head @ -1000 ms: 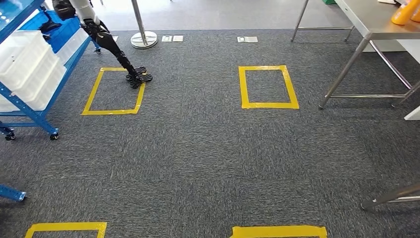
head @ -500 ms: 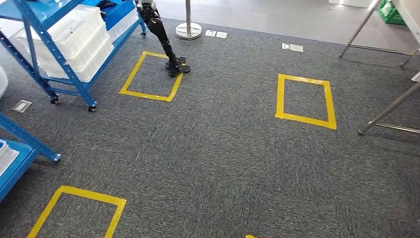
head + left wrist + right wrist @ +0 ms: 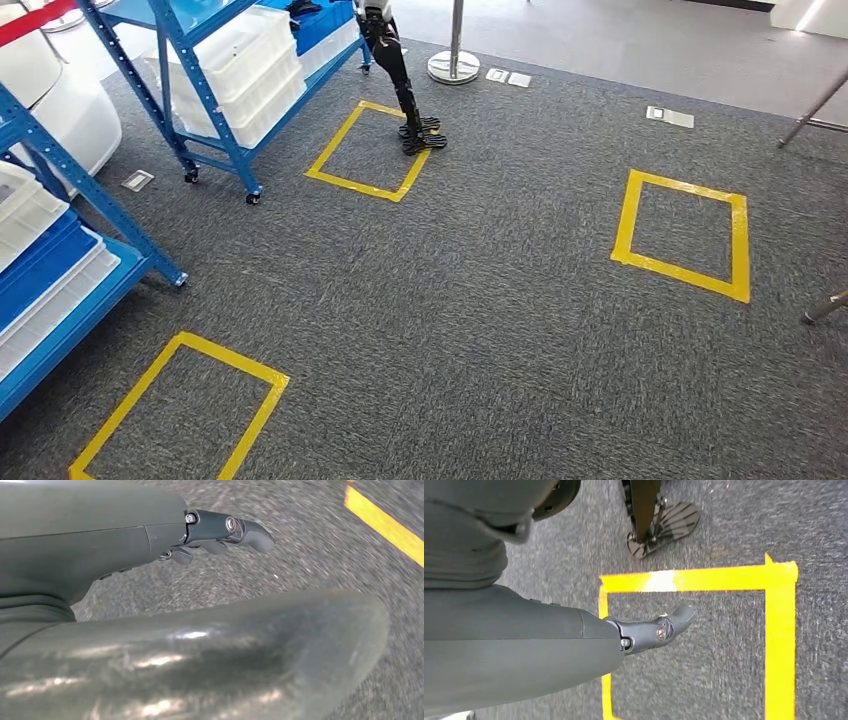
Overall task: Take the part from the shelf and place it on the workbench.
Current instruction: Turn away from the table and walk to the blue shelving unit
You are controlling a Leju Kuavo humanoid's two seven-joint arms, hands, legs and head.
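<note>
Left robot hand [image 3: 220, 532] and right robot hand [image 3: 659, 627] hang empty, fingers apart — risk: clipping blue shelf [image 3: 200, 60] ahead, or other robot's leg [image 3: 405, 85].

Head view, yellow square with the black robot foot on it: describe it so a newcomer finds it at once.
Start at the blue shelf with white bins, upper left. The tape square lies on the carpet just right of it. Unlike the other yellow squares, a black robot foot stands on its far right corner.

Shelf [image 3: 215, 75] top beyond frame edge
</note>
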